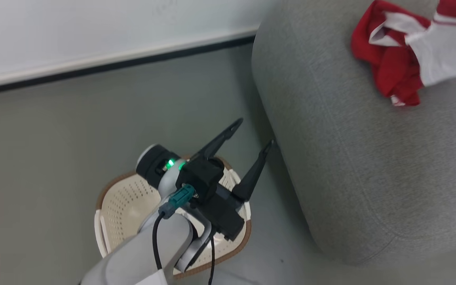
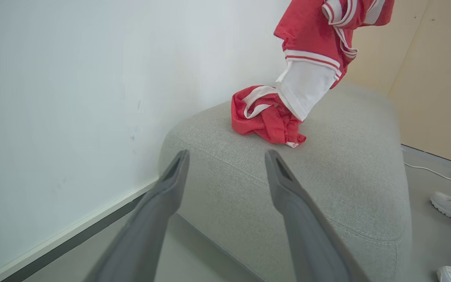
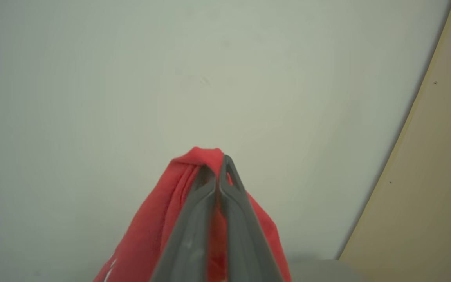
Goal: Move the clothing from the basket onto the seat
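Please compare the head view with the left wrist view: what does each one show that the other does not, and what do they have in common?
Head view: the basket on the floor. Left wrist view: a person's white shoe, a cable and a beige wall panel. Both: the seat, the crumpled red garment lying on it, the jersey with its white panel, and the left gripper, jaws open.

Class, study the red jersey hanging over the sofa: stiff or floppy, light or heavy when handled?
Probably floppy: the jersey hangs in folds from the shut right gripper. Likely light: one narrow pinch carries it. It should slump on the sofa, not roll.
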